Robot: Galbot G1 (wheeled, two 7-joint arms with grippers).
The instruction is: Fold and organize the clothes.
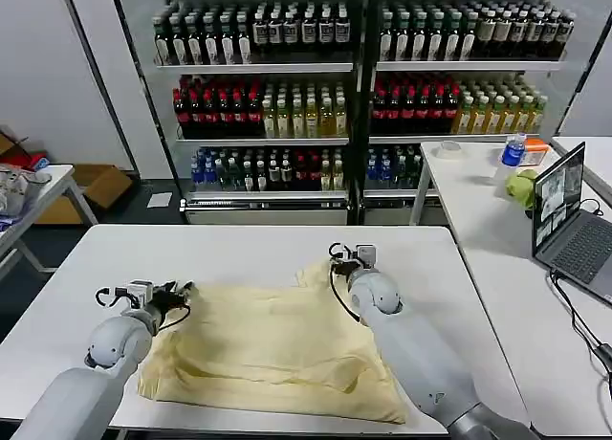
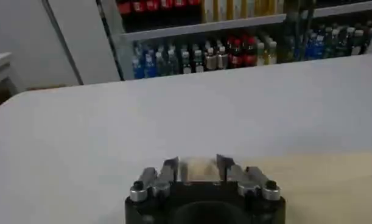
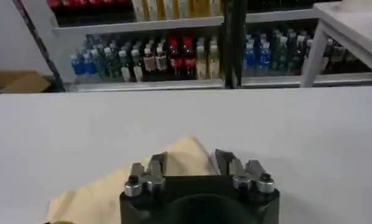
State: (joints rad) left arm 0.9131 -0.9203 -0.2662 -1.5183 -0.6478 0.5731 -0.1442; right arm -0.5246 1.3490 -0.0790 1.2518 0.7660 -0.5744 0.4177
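The clothes, one cream T-shirt [image 1: 273,340], lie spread and rumpled across the middle of the white table [image 1: 239,244]. At the shirt's far left corner sits my left gripper [image 1: 158,297]. In the left wrist view that gripper [image 2: 196,165] is closed, with a strip of cream cloth [image 2: 198,167] between its fingers. My right gripper [image 1: 352,260] is at the shirt's far right corner, where the cloth rises in a small peak. The right wrist view shows this gripper [image 3: 190,163] closed too, and the peak of the shirt [image 3: 179,159] stands between its fingers.
Shelves of drink bottles [image 1: 287,105] stand behind the table. A second white table on the right holds a laptop [image 1: 574,220], a green cloth [image 1: 521,187] and a bottle [image 1: 513,150]. A small table [image 1: 29,196] and a cardboard box [image 1: 105,184] are at the far left.
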